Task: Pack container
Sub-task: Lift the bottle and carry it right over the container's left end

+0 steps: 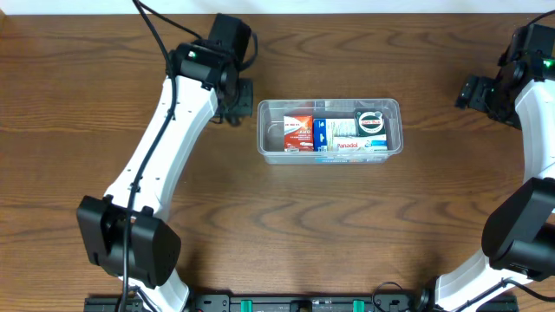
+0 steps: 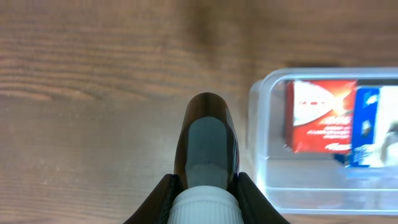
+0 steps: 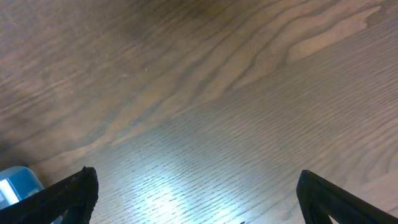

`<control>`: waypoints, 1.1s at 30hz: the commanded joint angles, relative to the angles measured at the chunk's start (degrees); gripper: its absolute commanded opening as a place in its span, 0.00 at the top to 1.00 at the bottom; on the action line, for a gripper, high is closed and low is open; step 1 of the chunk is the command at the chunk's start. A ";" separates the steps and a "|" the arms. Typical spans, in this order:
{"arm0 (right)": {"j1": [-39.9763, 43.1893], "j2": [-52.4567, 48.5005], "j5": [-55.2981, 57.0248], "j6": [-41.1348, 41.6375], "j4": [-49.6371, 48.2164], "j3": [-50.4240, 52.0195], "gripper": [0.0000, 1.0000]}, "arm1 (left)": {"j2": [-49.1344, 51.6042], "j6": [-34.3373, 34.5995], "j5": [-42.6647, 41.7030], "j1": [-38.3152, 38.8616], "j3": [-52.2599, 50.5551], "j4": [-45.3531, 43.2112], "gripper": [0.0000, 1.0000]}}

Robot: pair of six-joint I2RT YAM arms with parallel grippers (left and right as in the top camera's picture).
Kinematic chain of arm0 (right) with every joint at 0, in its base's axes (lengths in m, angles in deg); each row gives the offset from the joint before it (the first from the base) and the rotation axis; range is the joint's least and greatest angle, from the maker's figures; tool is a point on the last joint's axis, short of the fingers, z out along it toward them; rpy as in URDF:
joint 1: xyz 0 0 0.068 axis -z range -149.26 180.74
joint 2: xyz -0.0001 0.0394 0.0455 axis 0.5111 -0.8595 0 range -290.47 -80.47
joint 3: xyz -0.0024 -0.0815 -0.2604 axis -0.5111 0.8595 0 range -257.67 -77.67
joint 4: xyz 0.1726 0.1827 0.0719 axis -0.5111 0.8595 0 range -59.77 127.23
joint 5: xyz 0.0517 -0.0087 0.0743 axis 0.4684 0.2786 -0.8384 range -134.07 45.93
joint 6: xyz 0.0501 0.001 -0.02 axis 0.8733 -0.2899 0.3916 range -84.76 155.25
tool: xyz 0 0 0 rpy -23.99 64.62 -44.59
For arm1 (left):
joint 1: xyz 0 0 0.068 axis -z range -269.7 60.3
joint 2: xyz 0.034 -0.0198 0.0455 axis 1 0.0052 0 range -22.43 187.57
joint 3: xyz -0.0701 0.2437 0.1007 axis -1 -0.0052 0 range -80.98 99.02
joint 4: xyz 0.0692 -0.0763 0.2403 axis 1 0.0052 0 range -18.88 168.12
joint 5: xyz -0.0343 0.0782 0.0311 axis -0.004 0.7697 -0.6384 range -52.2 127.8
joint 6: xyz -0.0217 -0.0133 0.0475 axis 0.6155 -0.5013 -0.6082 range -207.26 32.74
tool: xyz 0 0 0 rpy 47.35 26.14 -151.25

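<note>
The clear plastic container (image 1: 266, 130) lies at the table's middle and holds a red box (image 1: 298, 132), a blue carton (image 1: 322, 134), a white Panadol box (image 1: 357, 146) and a round black-and-white item (image 1: 371, 121). My left gripper (image 1: 234, 102) is just left of the container's left end. In the left wrist view it (image 2: 206, 186) is shut on a brown bottle (image 2: 208, 140) with a white ribbed cap, held up in the air left of the container, where the red box (image 2: 320, 115) shows. My right gripper (image 1: 475, 93) is open and empty at the far right, over bare wood (image 3: 196, 193).
The table is dark wood. A blue object (image 3: 17, 182) shows at the lower left edge of the right wrist view. Both arm bases stand at the front edge of the table.
</note>
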 commanded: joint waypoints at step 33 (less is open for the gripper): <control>0.22 0.92 0.33 -0.66 0.09 -0.61 0.01 | -0.24 2.93 -7.91 4.81 4.96 1.42 0.79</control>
